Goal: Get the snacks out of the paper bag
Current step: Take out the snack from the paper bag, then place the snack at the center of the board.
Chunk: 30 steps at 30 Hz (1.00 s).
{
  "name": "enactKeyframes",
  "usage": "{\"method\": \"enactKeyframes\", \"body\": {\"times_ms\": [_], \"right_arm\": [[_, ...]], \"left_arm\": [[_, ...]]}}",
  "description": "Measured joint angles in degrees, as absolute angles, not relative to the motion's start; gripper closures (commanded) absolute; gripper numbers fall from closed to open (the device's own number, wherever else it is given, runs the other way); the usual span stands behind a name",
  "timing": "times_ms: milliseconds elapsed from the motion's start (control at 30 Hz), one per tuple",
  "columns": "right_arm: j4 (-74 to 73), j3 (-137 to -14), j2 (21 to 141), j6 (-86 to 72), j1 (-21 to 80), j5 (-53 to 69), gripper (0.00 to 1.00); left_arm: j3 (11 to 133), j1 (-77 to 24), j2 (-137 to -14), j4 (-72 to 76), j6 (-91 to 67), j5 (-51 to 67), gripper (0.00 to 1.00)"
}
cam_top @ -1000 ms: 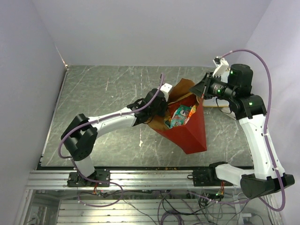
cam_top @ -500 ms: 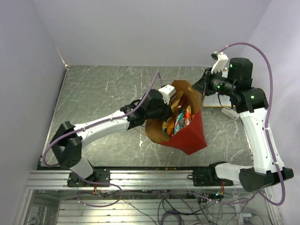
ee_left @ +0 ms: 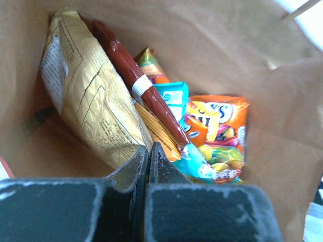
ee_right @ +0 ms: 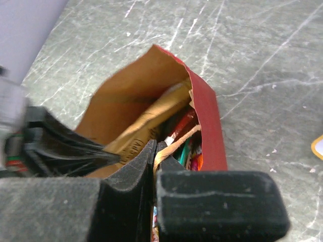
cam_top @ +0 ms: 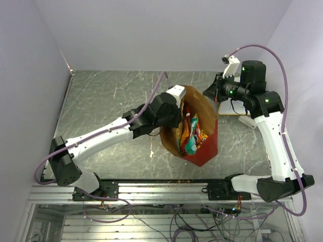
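The paper bag [cam_top: 206,147], red outside and brown inside, is held up over the table's middle with its mouth open upward. The snacks [cam_top: 190,132] are packed inside it. In the left wrist view I see a gold packet [ee_left: 86,101], a dark red stick [ee_left: 135,83], an orange packet [ee_left: 218,117] and a colourful candy packet [ee_left: 222,162]. My left gripper [cam_top: 176,114] is at the bag's left rim, tips [ee_left: 149,151] inside the mouth, shut; the gold packet's edge is pinched between the fingers. My right gripper [cam_top: 212,94] is shut on a twisted tan handle [ee_right: 177,143] at the bag's far right rim.
A white wood-framed board [cam_top: 235,107] lies on the grey marbled table [cam_top: 111,101] behind the right arm, with a small white object [cam_top: 247,121] beside it. Lilac walls close in the back and both sides. The board's corner shows in the right wrist view [ee_right: 318,146].
The bag has swung from lying tilted to hanging more upright, its mouth opening wider. My left gripper has risen, drawing the gold packet up. My right gripper has barely moved.
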<state>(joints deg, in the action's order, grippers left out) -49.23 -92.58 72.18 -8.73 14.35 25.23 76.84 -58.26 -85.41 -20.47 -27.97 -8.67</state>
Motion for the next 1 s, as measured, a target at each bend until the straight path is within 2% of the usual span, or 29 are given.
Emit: {"method": "enactKeyframes", "body": {"times_ms": [167, 533, 700, 800, 1000], "right_arm": [[-48.75, -92.62, 72.42, -11.18, 14.33, 21.56, 1.0], [-45.45, -89.52, 70.65, -15.73, 14.37, 21.32, 1.0], [-45.28, -89.17, 69.65, -16.53, 14.37, 20.12, 1.0], [-45.21, -88.47, 68.66, -16.97, 14.37, 19.59, 1.0], [-45.19, -87.2, 67.51, -17.19, 14.37, 18.41, 1.0]], "left_arm": [[85.8, -58.46, -85.23, -23.73, -27.77, -11.68, 0.93], [102.08, -58.61, -84.44, -26.61, -25.78, -12.95, 0.93], [113.86, -58.39, -86.91, -31.14, -24.16, -15.33, 0.93], [122.91, -56.66, -89.34, -33.71, -23.62, -15.77, 0.93], [129.49, -45.82, -90.78, -35.42, -26.15, -12.16, 0.93]]}}
